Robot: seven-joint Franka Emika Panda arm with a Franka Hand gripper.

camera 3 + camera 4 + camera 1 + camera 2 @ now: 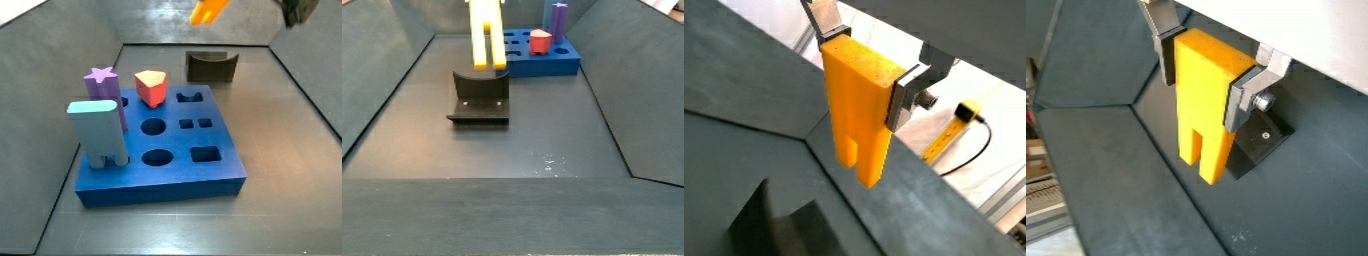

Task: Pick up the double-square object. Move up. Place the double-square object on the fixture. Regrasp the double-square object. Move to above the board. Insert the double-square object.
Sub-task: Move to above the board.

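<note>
Two flat silver fingers (pixel 1261 84) of the gripper (pixel 1211 62) are closed on the upper end of the tall yellow-orange double-square object (pixel 1204 105), prongs hanging down. It is clear of the floor, above the small dark notched fixture (pixel 478 97); I judge the high grip leaves the prongs free for seating in the blue board's two square holes. The thick blue holed board (pixel 163 150) lies well apart.

The dark grey floor (pixel 543 140) of the walled enclosure is carrying two things: the fixture (pixel 478 96), sitting near the middle on its base plate, and the blue board (pixel 167 150), lying flat well apart from it. The gripper (pixel 1207 72) is hanging above the floor, touching neither.
</note>
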